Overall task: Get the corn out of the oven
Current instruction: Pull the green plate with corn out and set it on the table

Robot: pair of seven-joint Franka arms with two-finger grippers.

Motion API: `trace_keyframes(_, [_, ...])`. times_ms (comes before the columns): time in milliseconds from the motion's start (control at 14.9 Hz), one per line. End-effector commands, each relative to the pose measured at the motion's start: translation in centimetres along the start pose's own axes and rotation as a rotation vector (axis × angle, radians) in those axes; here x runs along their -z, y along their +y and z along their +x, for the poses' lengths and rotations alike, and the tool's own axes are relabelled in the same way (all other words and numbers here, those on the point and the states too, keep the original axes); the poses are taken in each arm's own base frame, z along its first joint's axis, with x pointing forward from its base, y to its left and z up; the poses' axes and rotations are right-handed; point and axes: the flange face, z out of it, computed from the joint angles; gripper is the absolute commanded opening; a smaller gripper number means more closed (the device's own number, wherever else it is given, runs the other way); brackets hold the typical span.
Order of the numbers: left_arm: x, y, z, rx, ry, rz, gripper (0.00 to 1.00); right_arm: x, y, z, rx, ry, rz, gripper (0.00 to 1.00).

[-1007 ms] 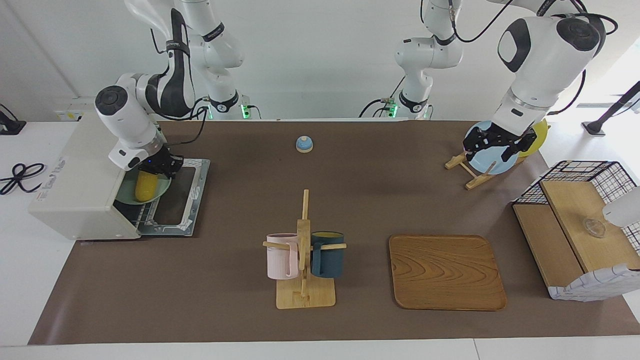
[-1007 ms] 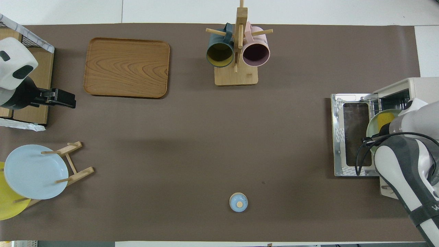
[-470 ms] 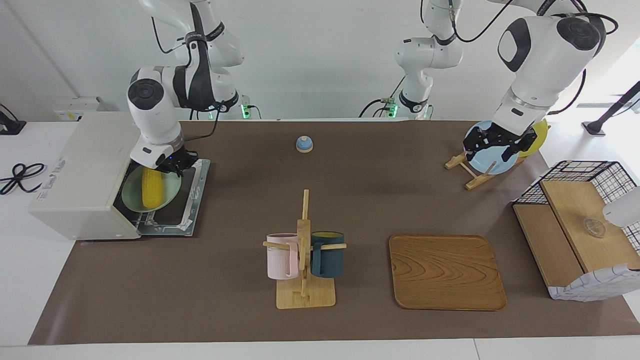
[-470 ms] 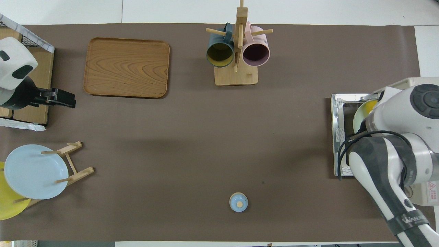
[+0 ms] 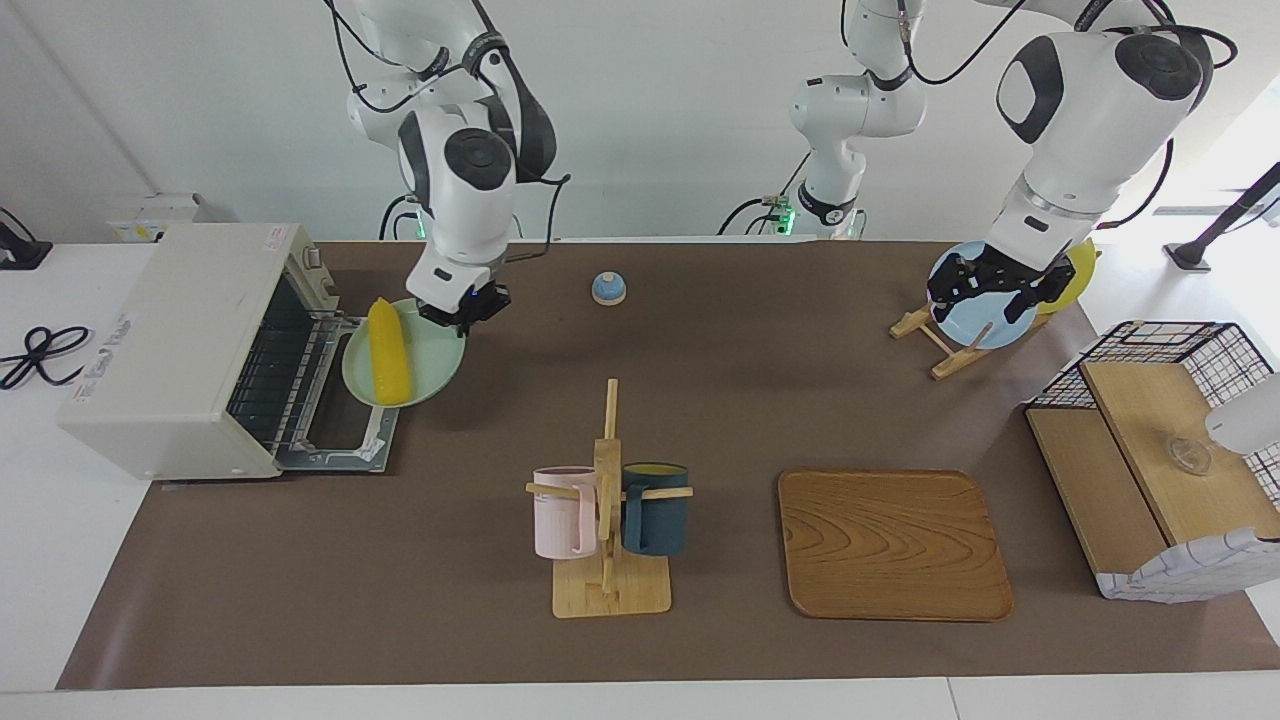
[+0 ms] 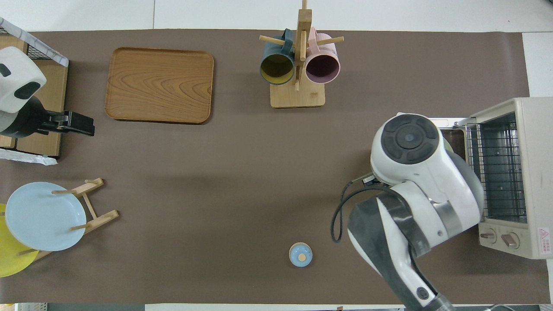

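Now corn (image 5: 388, 350) lies beside right gripper (image 5: 462, 314).

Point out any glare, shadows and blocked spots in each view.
Facing view: daylight washes out the corner by the left arm's base; the green plate with the corn, held by the right claw, casts a soft shadow on the oven door. Overhead view: the right arm hides plate and corn; a broad faint shadow crosses the mat.
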Motion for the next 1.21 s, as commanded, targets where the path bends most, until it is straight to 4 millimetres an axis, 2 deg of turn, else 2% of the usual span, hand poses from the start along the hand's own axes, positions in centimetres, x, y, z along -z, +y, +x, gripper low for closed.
trace_keyframes(0, [0.4, -0.4, -0.5, 0.004, 0.012, -0.012, 1.0, 1.8, -4.1, 3.0, -0.027, 0.022, -0.024, 0.0])
trace_keyframes(134, [0.4, -0.4, -0.5, 0.003, 0.011, -0.012, 1.0, 3.3, -9.5, 4.4, -0.059, 0.029, -0.042, 0.0])
trace_keyframes(269, [0.5, -1.0, -0.5, 0.015, 0.014, -0.012, 1.0, 4.3, -16.1, 7.5, -0.117, 0.009, -0.073, 0.0])
trace_keyframes(403, [0.5, -1.0, -0.5, 0.016, 0.014, -0.012, 1.0, 2.6, -18.8, 9.6, -0.128, 0.0, -0.084, 0.0])
trace_keyframes(537, [0.5, -1.1, -0.5, 0.018, 0.015, -0.012, 1.0, 2.2, -22.4, 9.8, -0.13, 0.077, -0.018, 0.0])
trace_keyframes(671, [0.6, -1.1, -0.4, 0.018, 0.023, -0.011, 1.0, -0.8, -23.5, 9.5, -0.121, 0.09, 0.002, 0.0])
trace_keyframes(806, [0.6, -1.1, -0.4, 0.017, 0.026, -0.011, 1.0, -3.1, -23.4, 8.6, -0.142, 0.085, 0.012, 0.0])
trace_keyframes(1141, [0.5, -1.1, -0.3, 0.018, 0.034, -0.011, 1.0, -4.1, -23.8, 8.6, -0.26, 0.053, 0.158, 0.0])
